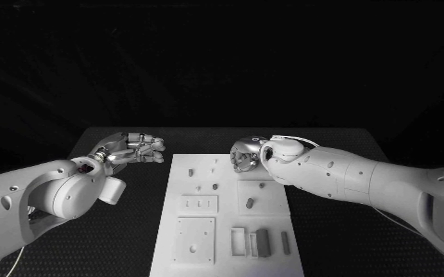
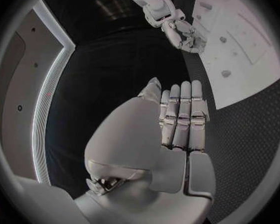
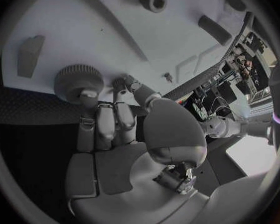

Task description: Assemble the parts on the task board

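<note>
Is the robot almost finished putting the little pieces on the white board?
No, hardly started. Several grey parts lie loose on the task board. The right hand is over the board's far edge, its fingers touching a round gear-like part. The left hand hovers beside the board, holding nothing.

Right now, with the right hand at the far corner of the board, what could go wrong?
1. The right hand has its fingertips at a round knurled part near the task board edge; a poor grasp could roll it onto the black table.
2. The right arm hangs low over the board and could sweep the loose pieces nearer the robot.
3. The left hand hovers beside the board holding nothing, so it can't steady it.
</note>
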Robot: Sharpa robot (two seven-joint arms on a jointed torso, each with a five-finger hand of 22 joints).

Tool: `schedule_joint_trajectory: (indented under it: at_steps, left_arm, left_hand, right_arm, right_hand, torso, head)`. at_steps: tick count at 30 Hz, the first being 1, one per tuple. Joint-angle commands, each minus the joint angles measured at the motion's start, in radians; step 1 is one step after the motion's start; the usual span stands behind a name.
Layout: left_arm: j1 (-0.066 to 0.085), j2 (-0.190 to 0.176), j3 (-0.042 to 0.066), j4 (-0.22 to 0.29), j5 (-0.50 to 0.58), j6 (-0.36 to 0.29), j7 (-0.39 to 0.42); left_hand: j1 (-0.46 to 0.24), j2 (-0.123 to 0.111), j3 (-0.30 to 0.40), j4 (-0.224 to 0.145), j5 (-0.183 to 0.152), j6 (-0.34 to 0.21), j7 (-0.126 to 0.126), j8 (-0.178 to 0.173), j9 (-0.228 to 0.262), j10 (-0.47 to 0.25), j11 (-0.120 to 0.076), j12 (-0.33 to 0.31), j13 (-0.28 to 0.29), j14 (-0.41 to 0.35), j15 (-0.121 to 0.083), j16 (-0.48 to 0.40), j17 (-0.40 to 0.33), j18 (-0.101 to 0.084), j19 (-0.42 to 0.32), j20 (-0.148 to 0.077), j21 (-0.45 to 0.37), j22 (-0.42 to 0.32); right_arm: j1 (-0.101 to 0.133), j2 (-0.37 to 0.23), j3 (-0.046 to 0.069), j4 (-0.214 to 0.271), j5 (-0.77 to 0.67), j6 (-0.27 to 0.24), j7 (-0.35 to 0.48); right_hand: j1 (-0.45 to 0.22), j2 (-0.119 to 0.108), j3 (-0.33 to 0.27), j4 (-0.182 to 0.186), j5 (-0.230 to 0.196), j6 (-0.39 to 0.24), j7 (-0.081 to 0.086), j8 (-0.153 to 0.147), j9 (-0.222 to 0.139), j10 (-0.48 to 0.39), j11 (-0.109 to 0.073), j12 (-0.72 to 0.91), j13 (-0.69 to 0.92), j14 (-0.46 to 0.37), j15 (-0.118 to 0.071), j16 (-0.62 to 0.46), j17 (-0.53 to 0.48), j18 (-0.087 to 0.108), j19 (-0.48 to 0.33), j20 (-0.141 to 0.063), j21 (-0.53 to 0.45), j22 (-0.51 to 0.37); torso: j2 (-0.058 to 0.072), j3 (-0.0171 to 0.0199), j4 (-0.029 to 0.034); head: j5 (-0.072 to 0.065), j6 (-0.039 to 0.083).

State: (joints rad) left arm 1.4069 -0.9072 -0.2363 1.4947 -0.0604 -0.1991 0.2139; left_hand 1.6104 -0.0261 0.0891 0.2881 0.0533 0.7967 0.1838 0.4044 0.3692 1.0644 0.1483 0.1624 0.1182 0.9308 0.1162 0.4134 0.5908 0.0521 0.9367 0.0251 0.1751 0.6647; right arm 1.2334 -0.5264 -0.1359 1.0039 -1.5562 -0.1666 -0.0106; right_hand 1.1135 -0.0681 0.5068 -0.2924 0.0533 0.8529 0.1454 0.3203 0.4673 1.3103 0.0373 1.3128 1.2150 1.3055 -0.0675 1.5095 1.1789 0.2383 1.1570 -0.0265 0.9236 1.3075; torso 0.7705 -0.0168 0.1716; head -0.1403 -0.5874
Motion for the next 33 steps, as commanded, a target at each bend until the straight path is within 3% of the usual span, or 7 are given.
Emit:
schedule_joint_trajectory:
  at_steps: [1, 13, 22, 30, 33]
  left_arm:
    - [0.002, 0.002, 0.001, 0.0, -0.002, 0.012, 0.003]
    - [0.002, 0.002, 0.0, -0.002, -0.001, 0.013, 0.001]
    - [0.002, 0.001, 0.0, -0.002, -0.001, 0.014, 0.001]
    - [0.002, 0.001, 0.0, -0.003, -0.001, 0.014, 0.001]
    - [0.002, 0.0, 0.0, -0.004, -0.001, 0.014, 0.001]
  left_hand:
    - [-0.007, -0.003, -0.006, 0.0, 0.0, -0.001, 0.006, -0.003, -0.001, -0.002, 0.005, -0.004, -0.001, 0.003, 0.002, -0.006, 0.001, 0.004, -0.001, -0.004, -0.005, -0.002]
    - [-0.007, -0.006, -0.007, 0.0, -0.001, -0.004, 0.008, -0.007, -0.002, -0.005, 0.007, -0.008, -0.002, 0.003, 0.002, -0.009, 0.004, 0.003, 0.0, -0.004, -0.008, -0.003]
    - [-0.007, -0.006, -0.007, 0.0, -0.001, -0.004, 0.008, -0.007, -0.002, -0.005, 0.007, -0.009, -0.002, 0.003, 0.003, -0.01, 0.005, 0.002, 0.0, -0.004, -0.008, -0.003]
    - [-0.008, -0.006, -0.007, 0.001, -0.001, -0.004, 0.008, -0.008, -0.002, -0.005, 0.007, -0.01, -0.002, 0.003, 0.003, -0.01, 0.005, 0.002, 0.0, -0.004, -0.009, -0.003]
    - [-0.008, -0.006, -0.007, 0.001, -0.001, -0.004, 0.008, -0.008, -0.002, -0.005, 0.007, -0.01, -0.002, 0.003, 0.003, -0.011, 0.005, 0.002, 0.0, -0.005, -0.009, -0.003]
  right_arm:
    - [-0.016, -0.007, -0.011, -0.011, -0.022, 0.056, -0.03]
    - [-0.017, -0.018, -0.011, 0.0, -0.028, 0.042, -0.037]
    - [-0.018, -0.02, -0.011, 0.002, -0.029, 0.042, -0.036]
    - [-0.019, -0.023, -0.011, 0.008, -0.041, 0.04, -0.04]
    - [-0.019, -0.025, -0.011, 0.008, -0.046, 0.04, -0.041]
  right_hand:
    - [0.0, -0.002, 0.003, 0.0, -0.004, 0.006, -0.001, 0.002, -0.004, -0.001, -0.006, -0.001, -0.003, 0.0, -0.007, 0.004, -0.002, 0.024, -0.006, -0.01, 0.006, 0.023]
    - [-0.012, -0.026, -0.002, 0.002, -0.004, -0.005, 0.002, -0.009, -0.007, -0.001, -0.003, -0.006, -0.005, 0.0, -0.005, 0.004, -0.006, 0.024, -0.006, -0.01, 0.01, 0.021]
    - [-0.012, -0.028, -0.001, 0.002, -0.004, -0.007, 0.003, -0.011, -0.007, 0.0, -0.003, -0.006, -0.005, 0.0, -0.004, 0.004, -0.007, 0.023, -0.006, -0.01, 0.011, 0.021]
    - [-0.001, -0.002, 0.012, 0.001, -0.004, 0.02, -0.003, 0.0, -0.001, 0.004, -0.008, -0.005, 0.0, 0.001, -0.008, 0.006, -0.007, 0.024, -0.007, -0.011, 0.012, 0.02]
    - [0.014, 0.016, 0.054, 0.004, -0.004, 0.047, -0.013, 0.011, 0.007, 0.006, -0.017, -0.008, 0.001, 0.0, -0.017, 0.005, -0.01, 0.024, -0.009, -0.01, 0.012, 0.019]
  torso:
    - [0.003, -0.0002, 0.0007]
    - [0.007, -0.0006, 0.0012]
    - [0.01, -0.0006, 0.0019]
    - [0.011, -0.0009, 0.0024]
    - [0.012, -0.0008, 0.0027]
  head:
    - [0.001, 0.002]
    - [0.0, 0.006]
    - [-0.001, 0.009]
    - [-0.001, 0.008]
    - [-0.001, 0.009]
